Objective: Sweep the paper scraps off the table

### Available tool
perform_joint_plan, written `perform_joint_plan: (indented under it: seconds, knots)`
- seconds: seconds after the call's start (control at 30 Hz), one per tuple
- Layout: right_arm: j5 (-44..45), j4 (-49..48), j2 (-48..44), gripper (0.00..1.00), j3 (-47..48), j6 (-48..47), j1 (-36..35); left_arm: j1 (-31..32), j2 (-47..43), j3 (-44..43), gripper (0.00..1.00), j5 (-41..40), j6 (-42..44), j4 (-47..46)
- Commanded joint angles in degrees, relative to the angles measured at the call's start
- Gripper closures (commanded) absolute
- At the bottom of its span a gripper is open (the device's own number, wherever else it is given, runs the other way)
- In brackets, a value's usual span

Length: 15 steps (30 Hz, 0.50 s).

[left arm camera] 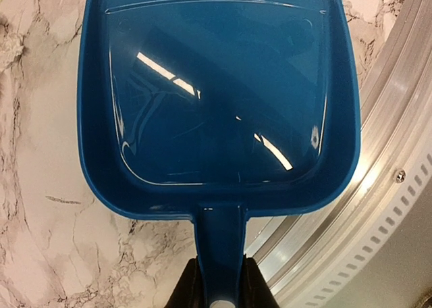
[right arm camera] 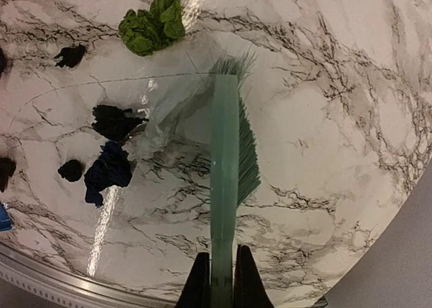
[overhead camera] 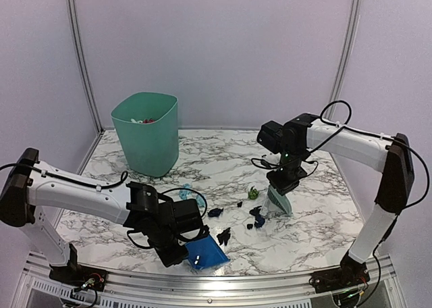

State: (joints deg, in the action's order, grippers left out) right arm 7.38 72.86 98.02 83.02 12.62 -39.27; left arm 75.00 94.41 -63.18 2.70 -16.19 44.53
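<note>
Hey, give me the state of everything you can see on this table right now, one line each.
Blue dustpan: empty, handle clamped in the left gripper.
Mint-green hand brush: handle clamped in the right gripper, bristles beside the scraps.
Paper scraps: loose on the table, none in the dustpan.
Green bin: upright, open, some things inside.

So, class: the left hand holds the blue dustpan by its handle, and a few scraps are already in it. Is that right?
Not quite. The left hand holds the blue dustpan by its handle, but the left wrist view shows it empty; the paper scraps lie out on the table.
</note>
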Motion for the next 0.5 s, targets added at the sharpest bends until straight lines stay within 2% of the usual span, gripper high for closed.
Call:
perform_joint_plan:
  seconds: [0.0,0.47]
  knots:
    - [-4.03,-1.06,1.53,1.00,1.70,-1.90,-2.57,-0.49,2.73,-2.44,1.00,0.11,1.79,0.93]
    - [-13.66,-2.85,2.37,1.00,1.00,-1.38,-6.52,-3.21,6.46,-5.35,1.00,1.25,3.96,0.04]
